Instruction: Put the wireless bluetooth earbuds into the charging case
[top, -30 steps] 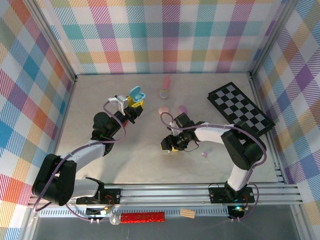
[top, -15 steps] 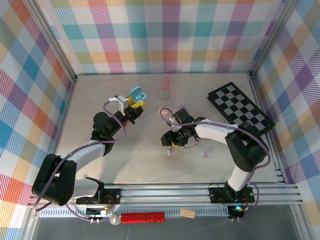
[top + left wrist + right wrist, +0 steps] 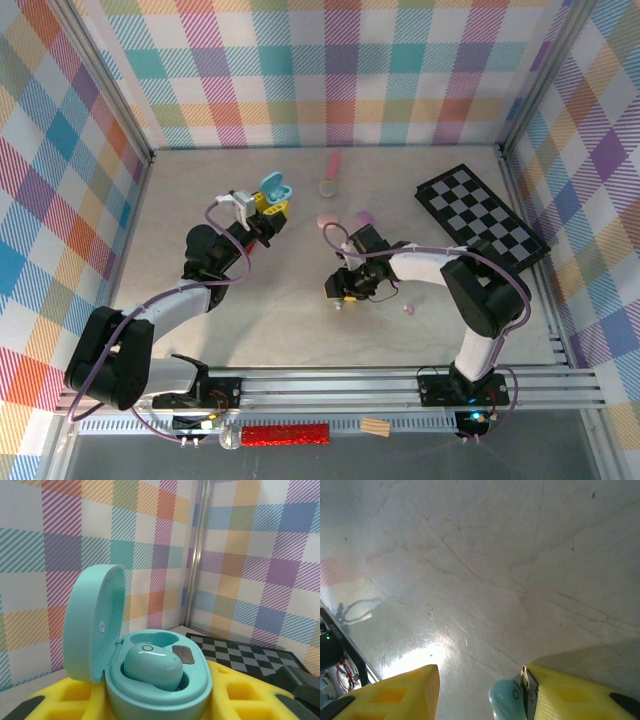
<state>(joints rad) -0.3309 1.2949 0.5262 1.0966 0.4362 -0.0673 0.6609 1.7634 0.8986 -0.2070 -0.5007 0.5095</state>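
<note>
**Right arm down over the loose earbud**

Your right gripper (image 3: 342,291) is low over the table (image 3: 470,555). Its fingers are apart, with a mint earbud (image 3: 504,701) lying between them, right against one finger. Your left gripper (image 3: 268,206) hasn't budged — clamped on the open mint case (image 3: 150,687), second earbud (image 3: 151,666) seated inside. The mark inside the lid (image 3: 92,625) is too small to read.

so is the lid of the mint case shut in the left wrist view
No, the mint charging case has its lid swung up open, with an earbud seated inside.
</note>
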